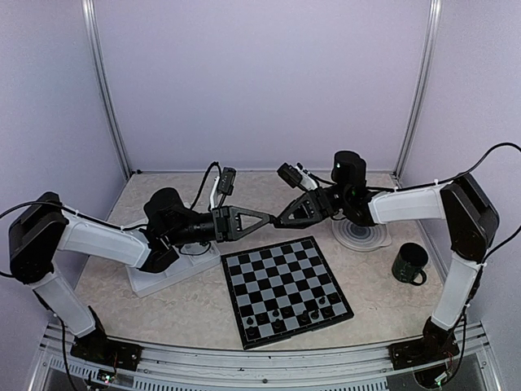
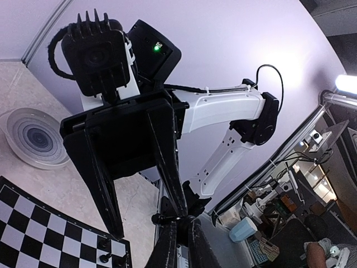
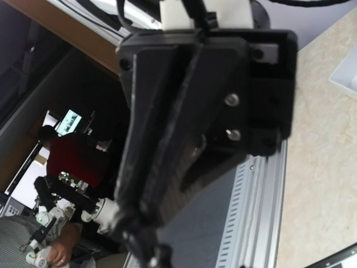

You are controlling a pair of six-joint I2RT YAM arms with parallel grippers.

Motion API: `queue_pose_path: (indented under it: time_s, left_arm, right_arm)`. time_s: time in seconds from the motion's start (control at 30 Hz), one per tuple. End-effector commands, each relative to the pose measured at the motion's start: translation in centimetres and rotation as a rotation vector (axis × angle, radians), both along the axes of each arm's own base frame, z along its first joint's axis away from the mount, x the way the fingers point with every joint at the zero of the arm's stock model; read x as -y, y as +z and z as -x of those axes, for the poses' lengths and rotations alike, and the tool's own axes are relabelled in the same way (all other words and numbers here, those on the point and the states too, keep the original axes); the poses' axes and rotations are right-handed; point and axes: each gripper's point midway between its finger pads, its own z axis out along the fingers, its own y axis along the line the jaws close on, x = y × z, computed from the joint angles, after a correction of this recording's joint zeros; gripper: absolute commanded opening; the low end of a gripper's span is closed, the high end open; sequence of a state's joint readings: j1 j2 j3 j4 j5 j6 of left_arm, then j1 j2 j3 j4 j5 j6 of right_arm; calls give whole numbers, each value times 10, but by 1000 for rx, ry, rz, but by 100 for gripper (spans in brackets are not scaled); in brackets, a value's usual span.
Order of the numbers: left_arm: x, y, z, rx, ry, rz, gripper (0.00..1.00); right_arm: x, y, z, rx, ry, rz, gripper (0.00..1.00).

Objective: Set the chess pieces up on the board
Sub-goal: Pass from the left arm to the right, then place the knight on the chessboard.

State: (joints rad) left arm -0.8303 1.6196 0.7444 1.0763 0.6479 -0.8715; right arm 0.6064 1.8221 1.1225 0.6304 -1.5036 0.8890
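Though contents are hidden, a mug [image 1: 409,263] stands near the board [image 1: 277,281].

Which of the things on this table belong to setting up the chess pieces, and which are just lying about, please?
For the job: board; black pieces on its near rows.
Lying about: plate; mug; tray, contents not visible.

Black-and-grey checkered board [image 1: 284,287], dark green mug [image 1: 409,264], grey ringed plate [image 1: 362,235]
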Motion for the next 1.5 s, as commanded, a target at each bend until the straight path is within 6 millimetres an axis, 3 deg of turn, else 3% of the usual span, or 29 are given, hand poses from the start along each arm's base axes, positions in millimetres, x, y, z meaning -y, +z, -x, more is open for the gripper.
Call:
queue_pose_path:
  time_s: [0.0,0.33,0.53,0.67,0.73,0.8,0.97,1.13,1.33,1.47]
  left_arm:
    - [7,11,5,41,-32,32,9]
    - [10,5,3,44,-27,18,9]
    - [10,-2,-2,39,-10,-1,13]
    - [5,-15,-12,27,44,-60,38]
    - [0,-22,-16,29,73,-110,95]
    - [-9,-22,-21,55,113,-171,99]
    - [-41,-9,-50,181,329,-398,99]
    - [-96,18,-86,326,650,-675,99]
    - [-189,40,-128,259,1146,-727,99]
    - [-206,58,-136,322,1135,-657,99]
  right_arm:
    - [-6,9,6,30,37,-24,43]
    - [-5,11,10,28,45,-24,28]
    - [-5,12,11,30,45,-25,6]
    - [-3,16,11,54,50,-40,0]
    - [-3,17,9,76,44,-51,0]
    - [-4,15,2,98,13,-47,0]
    - [-13,5,-27,323,-153,61,0]
    - [-12,3,-46,563,-243,172,0]
    - [-8,2,-48,835,-236,318,0]
    - [-12,-6,-30,1044,-148,415,0]
